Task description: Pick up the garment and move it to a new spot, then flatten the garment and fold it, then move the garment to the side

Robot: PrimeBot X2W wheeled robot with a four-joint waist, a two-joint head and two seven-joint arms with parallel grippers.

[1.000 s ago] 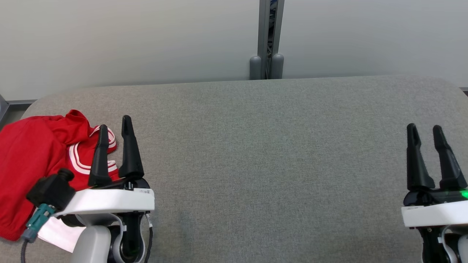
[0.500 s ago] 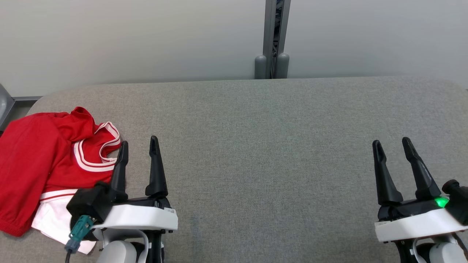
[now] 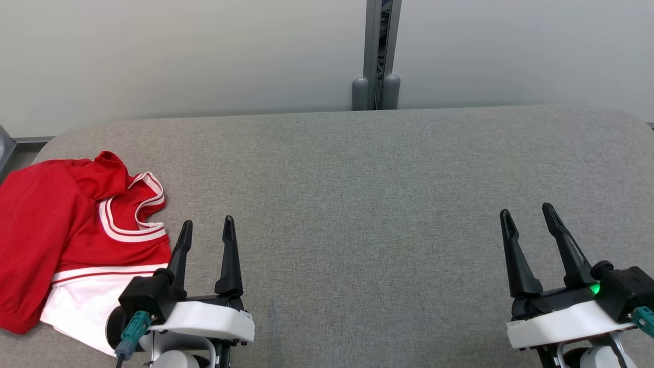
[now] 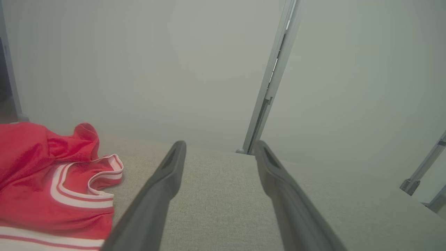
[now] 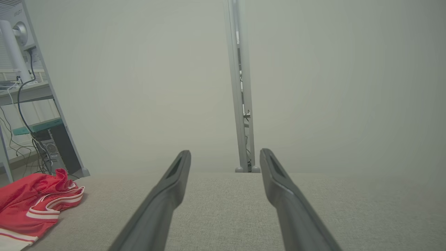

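Note:
The garment (image 3: 56, 225) lies crumpled at the far left of the grey padded table (image 3: 357, 204), red with white-and-red striped trim and a white part at its near edge. It also appears in the left wrist view as red cloth (image 4: 45, 181) at the lower left, and in the right wrist view as a small heap (image 5: 31, 202) far left. My left gripper (image 3: 207, 227) stands open just right of the garment, apart from it, with nothing between its fingers. My right gripper (image 3: 526, 214) stands open at the lower right over bare table.
A pale wall with a grey metal post (image 3: 377, 51) runs behind the table's far edge. The right wrist view has a desk with a monitor and cables (image 5: 21, 87) beyond the table's left end.
Both grippers have drawn back toward the near edge. The left one has moved right, off the garment, and the right one has moved left. The garment lies still.

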